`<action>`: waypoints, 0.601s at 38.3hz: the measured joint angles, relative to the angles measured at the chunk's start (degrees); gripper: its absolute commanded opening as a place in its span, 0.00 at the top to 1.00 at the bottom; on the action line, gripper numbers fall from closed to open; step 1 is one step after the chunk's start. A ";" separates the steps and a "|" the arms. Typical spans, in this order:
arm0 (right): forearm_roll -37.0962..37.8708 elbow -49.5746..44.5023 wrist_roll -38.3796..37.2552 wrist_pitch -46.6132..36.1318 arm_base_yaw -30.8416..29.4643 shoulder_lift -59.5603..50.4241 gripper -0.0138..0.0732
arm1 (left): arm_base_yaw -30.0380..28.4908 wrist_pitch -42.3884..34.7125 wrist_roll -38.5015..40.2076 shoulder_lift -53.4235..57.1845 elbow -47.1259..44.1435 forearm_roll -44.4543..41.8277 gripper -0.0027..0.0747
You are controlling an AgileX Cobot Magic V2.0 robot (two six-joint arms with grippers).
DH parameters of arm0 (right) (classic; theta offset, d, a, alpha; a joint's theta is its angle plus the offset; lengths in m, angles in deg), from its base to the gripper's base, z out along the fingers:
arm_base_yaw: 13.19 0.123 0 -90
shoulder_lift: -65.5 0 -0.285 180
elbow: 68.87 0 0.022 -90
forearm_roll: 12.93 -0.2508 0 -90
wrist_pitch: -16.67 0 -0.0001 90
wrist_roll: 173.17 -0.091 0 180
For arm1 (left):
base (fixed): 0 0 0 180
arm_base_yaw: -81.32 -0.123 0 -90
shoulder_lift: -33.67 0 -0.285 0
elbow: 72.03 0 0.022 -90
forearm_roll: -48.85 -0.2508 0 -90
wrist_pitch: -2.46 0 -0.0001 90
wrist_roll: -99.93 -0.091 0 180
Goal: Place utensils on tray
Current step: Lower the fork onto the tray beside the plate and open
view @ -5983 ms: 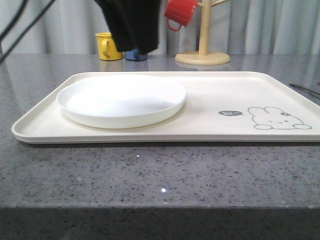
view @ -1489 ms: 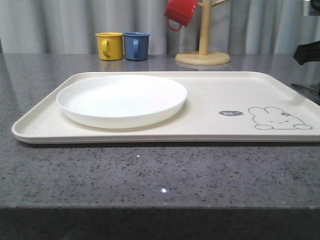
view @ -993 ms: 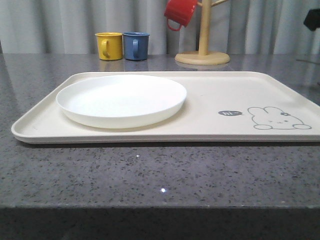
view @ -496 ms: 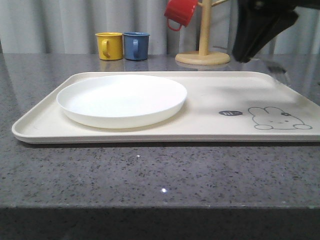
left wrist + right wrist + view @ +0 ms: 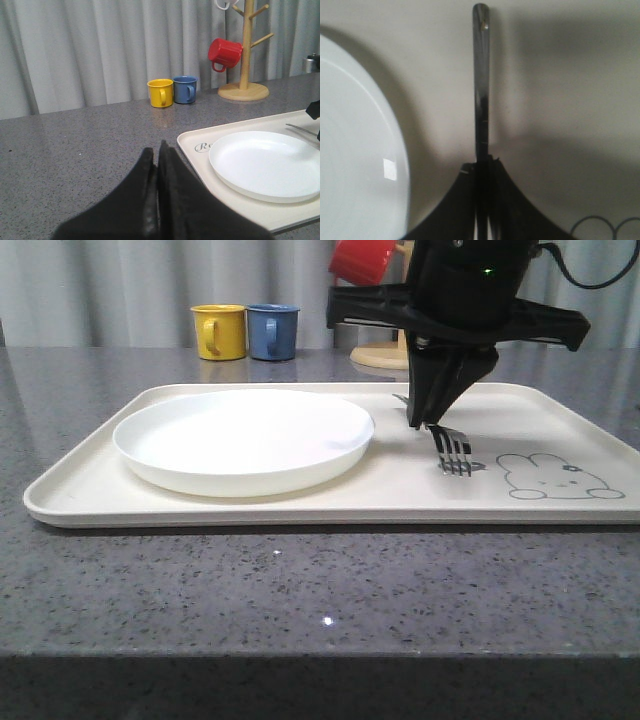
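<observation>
Over tray (image 5: 560, 410), tool-clamped (image 5: 430, 423) fork (image 5: 455, 452), seemingly touching.

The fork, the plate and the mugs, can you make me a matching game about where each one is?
Things:
1. fork
2. white plate
3. yellow mug
4. red mug

Places:
A. hanging on the wooden mug tree
B. on the tray's left part
C. held in the right claw, tines over the tray
D. on the counter beside the blue mug

Pairs: 1-C, 2-B, 3-D, 4-A

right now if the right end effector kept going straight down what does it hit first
Probably the tray. The right end effector points down over it, shut on the fork, whose tines look at or near the tray surface.
</observation>
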 measured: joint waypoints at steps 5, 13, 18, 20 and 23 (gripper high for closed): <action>0.23 0.45 -0.12 -0.22 0.00 1.37 0.91 | 0.00 0.00 0.00 0.00 0.00 0.00 0.99; 1.13 0.79 -0.36 -1.07 0.00 2.80 0.91 | 0.00 0.00 0.00 0.00 0.00 0.00 0.99; 1.34 0.80 -0.36 -1.07 0.00 2.82 0.87 | 0.00 0.00 0.00 0.00 0.00 0.00 0.99; 1.46 0.80 -0.45 -1.07 0.00 2.82 0.83 | 0.00 0.00 0.00 0.00 0.00 0.00 0.99; 1.56 0.80 -0.45 -1.07 0.00 2.82 0.76 | 0.00 0.00 0.00 0.00 0.00 0.00 0.99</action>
